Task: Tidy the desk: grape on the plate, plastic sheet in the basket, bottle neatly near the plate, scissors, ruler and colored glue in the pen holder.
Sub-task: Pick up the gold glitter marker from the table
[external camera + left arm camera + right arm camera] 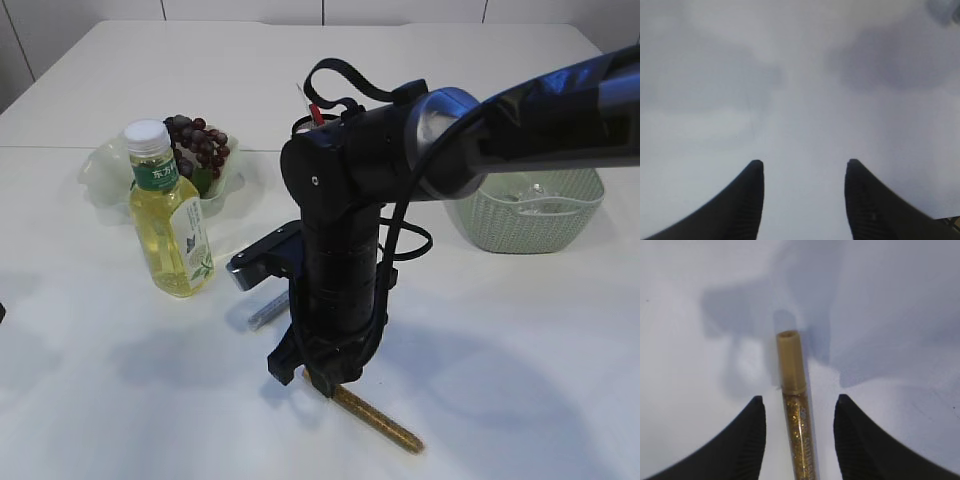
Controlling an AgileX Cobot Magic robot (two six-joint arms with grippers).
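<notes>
Right — right gripper (799,407) points straight down at the white table (520,380), jaws apart, not clamped on anything. Gold glitter glue pen (796,410) lies flat on the table between the two fingertips (752,425), running lengthwise through the gap, with bare table on each side of it, so neither pad touches it. Its gold cap end sticks out past the tips; the glitter barrel runs back under the wrist. In the exterior view the same pen (385,425) pokes out from under the right gripper (318,378) toward the front edge of the table. Just behind the jaws, on the far side, a second small tube-like thing (262,312) lies on the table — too blurred and half hidden by the arm to name.

Left gripper (804,172): jaws apart, nothing between them, only bare white table below and beyond the tips. This gripper isn't identifiable in the exterior view.

Farther out, left of the right gripper: bottle (170,215) of yellow drink, white cap, green label, standing upright. Right behind it, nearly touching, a pale green plate (100,175) with the bunch of dark grapes (200,145) on it. Behind the right arm's body something with red bits (312,108) peeks out, mostly hidden, can't tell what it is. Far right of the jaws: light green woven basket (530,215), upright, with something pale or clear inside, unclear what.
</notes>
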